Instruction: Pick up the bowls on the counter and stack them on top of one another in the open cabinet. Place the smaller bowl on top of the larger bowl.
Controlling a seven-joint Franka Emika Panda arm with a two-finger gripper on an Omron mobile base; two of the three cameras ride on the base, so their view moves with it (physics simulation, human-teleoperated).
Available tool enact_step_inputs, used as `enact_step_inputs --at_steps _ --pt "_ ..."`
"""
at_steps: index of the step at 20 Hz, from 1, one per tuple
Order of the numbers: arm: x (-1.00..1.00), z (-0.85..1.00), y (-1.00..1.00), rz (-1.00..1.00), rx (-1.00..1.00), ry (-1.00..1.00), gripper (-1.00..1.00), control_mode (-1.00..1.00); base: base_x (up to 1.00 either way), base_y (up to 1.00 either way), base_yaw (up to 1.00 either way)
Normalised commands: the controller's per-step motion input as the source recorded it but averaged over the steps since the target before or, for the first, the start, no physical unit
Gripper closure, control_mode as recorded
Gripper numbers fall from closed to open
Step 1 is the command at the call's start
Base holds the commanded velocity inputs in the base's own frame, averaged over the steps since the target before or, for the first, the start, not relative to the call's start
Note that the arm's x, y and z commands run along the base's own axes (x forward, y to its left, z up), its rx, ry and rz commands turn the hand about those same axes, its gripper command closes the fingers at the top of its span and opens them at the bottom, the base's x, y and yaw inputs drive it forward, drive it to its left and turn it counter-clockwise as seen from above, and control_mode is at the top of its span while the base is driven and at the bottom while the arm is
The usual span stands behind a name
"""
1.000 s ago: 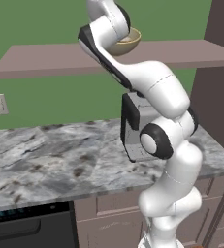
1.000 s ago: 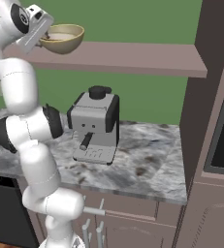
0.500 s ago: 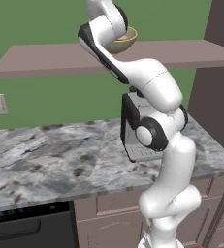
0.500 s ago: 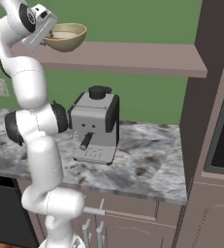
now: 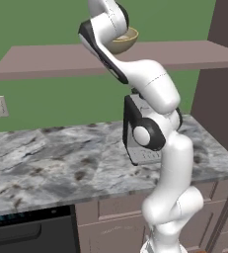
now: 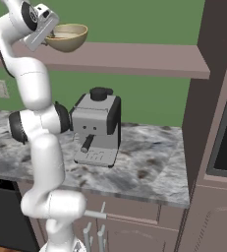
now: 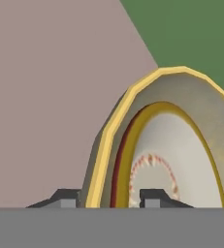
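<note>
Larger bowl (image 6: 68, 39): yellow-tan with a golden rim. Smaller bowl (image 7: 174, 164): cream inside, a ring of red flecks, orange-brown rim. Open cabinet (image 5: 46, 59): mauve-brown. Surface (image 5: 51, 163): grey-white marbling, dark veins. Coffee machine (image 6: 96, 128): grey and black. Wall (image 6: 149, 19): green.

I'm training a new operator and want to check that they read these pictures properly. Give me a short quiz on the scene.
1. True or false: the small orange-rimmed bowl lies inside the tan bowl.
2. What stands on the counter beside the arm? A: a toaster. B: a coffee machine. C: a kettle.
3. Fill in: up at the shelf, the gripper has one finger outside the tan bowl and one inside the small bowl, so it straddles both ___.

Key: 1 true; 2 B; 3 rims.
</note>
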Motion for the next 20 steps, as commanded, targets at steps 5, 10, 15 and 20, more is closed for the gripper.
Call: enact_step_inputs --at_steps 5,10,15,20 --pt "0.00 -0.01 0.03 0.00 0.00 0.05 -1.00 -1.00 0.00 0.00 0.00" --pt "-0.04 0.09 0.01 0.00 0.00 -0.01 -1.00 -1.00 0.00 0.00 0.00" --pt "-0.20 0.23 0.10 0.00 0.00 -0.11 -1.00 -1.00 0.00 0.00 0.00" --pt "-0.31 0.08 0.09 0.00 0.00 -0.07 -1.00 -1.00 0.00 0.00 0.00"
